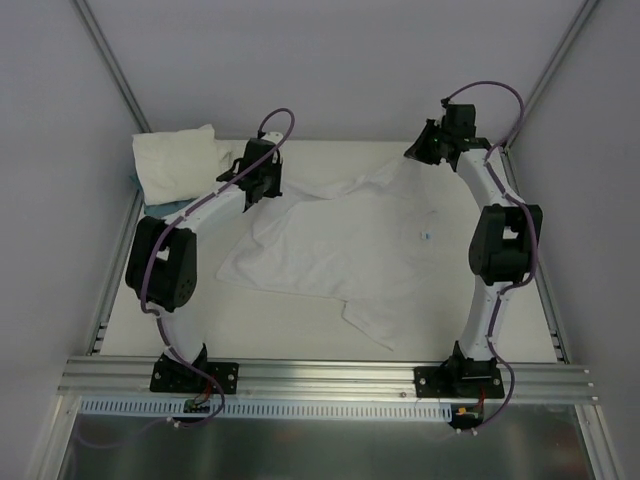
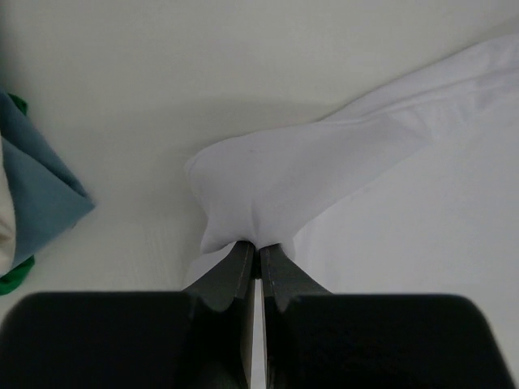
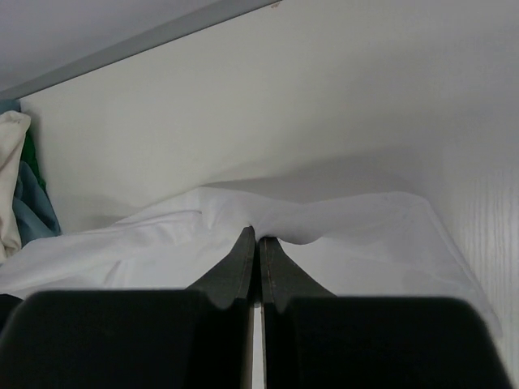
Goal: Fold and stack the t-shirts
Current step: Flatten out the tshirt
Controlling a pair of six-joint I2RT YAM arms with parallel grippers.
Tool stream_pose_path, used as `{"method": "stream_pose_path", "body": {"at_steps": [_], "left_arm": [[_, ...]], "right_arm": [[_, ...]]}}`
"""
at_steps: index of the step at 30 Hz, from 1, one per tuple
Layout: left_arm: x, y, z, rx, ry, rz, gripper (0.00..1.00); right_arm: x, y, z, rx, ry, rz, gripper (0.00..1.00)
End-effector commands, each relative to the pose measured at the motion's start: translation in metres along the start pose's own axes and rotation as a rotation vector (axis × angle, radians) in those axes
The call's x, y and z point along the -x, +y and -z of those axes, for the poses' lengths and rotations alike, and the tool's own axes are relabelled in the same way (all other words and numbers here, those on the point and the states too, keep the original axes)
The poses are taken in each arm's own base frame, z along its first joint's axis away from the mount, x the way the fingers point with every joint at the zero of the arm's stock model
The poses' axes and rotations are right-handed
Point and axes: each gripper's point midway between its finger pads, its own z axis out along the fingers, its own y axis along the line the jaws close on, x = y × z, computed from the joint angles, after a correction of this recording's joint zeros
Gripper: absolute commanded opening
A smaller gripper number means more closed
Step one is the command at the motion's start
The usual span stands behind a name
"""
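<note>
Far t-shirt edge in left jaws, right jaws; back wall close

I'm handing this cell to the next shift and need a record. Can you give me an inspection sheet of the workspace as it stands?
Surface: white table, bare in front of the cloth.
Job's things: one white t-shirt lies spread and crumpled mid-table, unfolded; a folded white pile sits in the far-left corner.
Clutter: teal-blue item at that pile's near edge, with some green showing beside it.
Grippers: left gripper and right gripper are both shut on the white t-shirt's far edge.
Cables: purple cables loop along both arms.
Surroundings: plain walls on three sides; aluminium rail at the near edge.
</note>
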Motion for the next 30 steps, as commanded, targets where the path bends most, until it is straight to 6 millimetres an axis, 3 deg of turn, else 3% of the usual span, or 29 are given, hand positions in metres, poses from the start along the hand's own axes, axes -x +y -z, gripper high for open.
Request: {"method": "stream_pose_path", "body": {"at_steps": [1,3,6,14,18,19,20,21,22,24,25,26,27,30], "left_arm": [[0.041,0.0,-0.018,0.044,-0.135,0.05,0.0],[0.036,0.005,-0.032,0.087,-0.122,0.04,0.0],[0.047,0.016,-0.045,0.153,-0.168,0.019,0.0],[0.071,0.046,-0.058,0.339,-0.282,-0.017,0.0],[0.071,0.061,-0.067,0.415,-0.293,-0.043,0.0],[0.071,0.065,-0.067,0.449,-0.297,-0.043,0.07],[0.072,0.068,-0.067,0.468,-0.299,-0.048,0.21],[0.073,0.07,-0.067,0.483,-0.306,-0.042,0.62],[0.074,0.071,-0.065,0.491,-0.306,-0.035,0.98],[0.077,0.078,-0.051,0.528,-0.324,0.012,0.99],[0.077,0.079,-0.047,0.526,-0.33,0.005,0.99],[0.069,0.08,-0.043,0.523,-0.317,-0.001,0.99],[0.075,0.081,-0.027,0.515,-0.326,0.003,0.99],[0.07,0.082,0.003,0.496,-0.307,-0.008,0.99]], "right_arm": [[0.042,0.03,-0.008,0.107,-0.113,0.011,0.0],[0.052,0.03,-0.015,0.112,-0.134,0.011,0.0],[0.051,0.024,-0.037,0.116,-0.127,0.0,0.0],[0.061,0.011,-0.077,0.13,-0.17,-0.021,0.0],[0.062,0.003,-0.088,0.134,-0.175,-0.045,0.01],[0.064,0.0,-0.088,0.135,-0.177,-0.045,0.09],[0.065,-0.002,-0.088,0.137,-0.179,-0.049,0.24],[0.069,-0.003,-0.082,0.139,-0.185,-0.046,0.77],[0.072,-0.003,-0.077,0.134,-0.192,-0.036,0.98],[0.069,-0.008,-0.066,0.102,-0.187,0.004,1.0],[0.079,0.0,-0.048,0.104,-0.206,0.026,1.0],[0.076,-0.002,-0.041,0.091,-0.19,0.031,0.99],[0.078,0.0,-0.02,0.085,-0.201,0.05,1.0],[0.073,-0.001,0.014,0.065,-0.201,0.079,1.0]]}}
